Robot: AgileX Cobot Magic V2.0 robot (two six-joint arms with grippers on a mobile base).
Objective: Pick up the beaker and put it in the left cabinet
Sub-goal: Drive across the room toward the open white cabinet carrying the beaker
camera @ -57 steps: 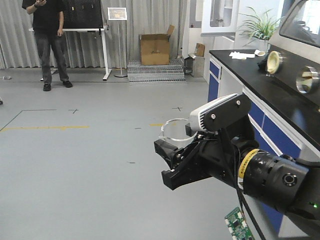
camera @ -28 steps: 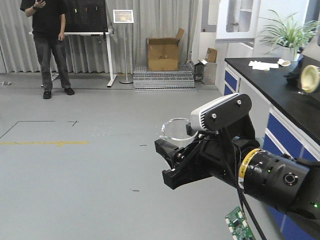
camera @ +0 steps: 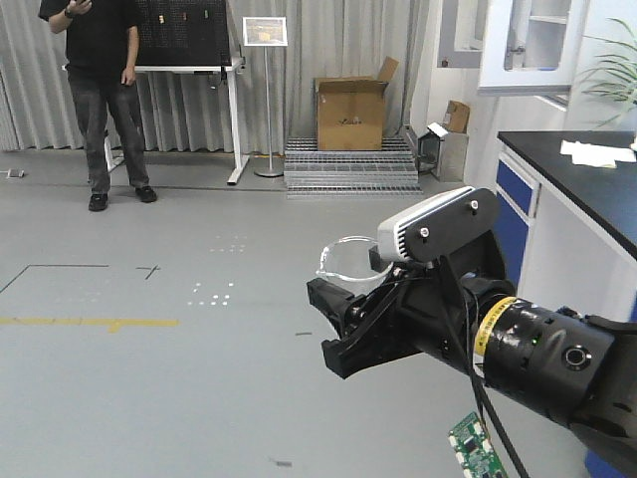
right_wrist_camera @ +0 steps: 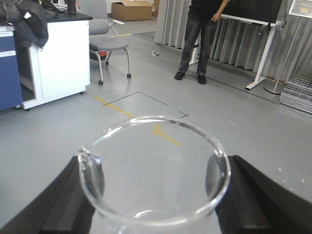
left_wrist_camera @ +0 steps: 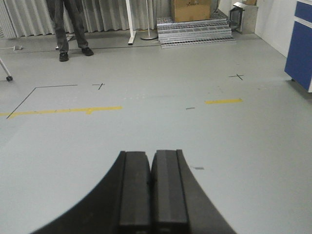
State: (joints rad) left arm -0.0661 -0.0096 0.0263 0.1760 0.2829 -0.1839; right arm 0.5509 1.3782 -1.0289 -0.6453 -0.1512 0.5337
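Glass is showing differently from each angle. The front view is catching only the rim of the beaker, which is peeking up behind the right gripper. The right wrist view is looking at a slant into its open mouth, with black fingers pressing in on both sides. That gripper is clamping the beaker upright in mid-air, well above the grey floor. The right arm is reaching out level, with its white camera housing riding on top. Only the left wrist view is showing the left gripper. Its two pads are pressing flat together, and it is pointing out over a yellow tape line. A person in black is standing at the back by the curtain.
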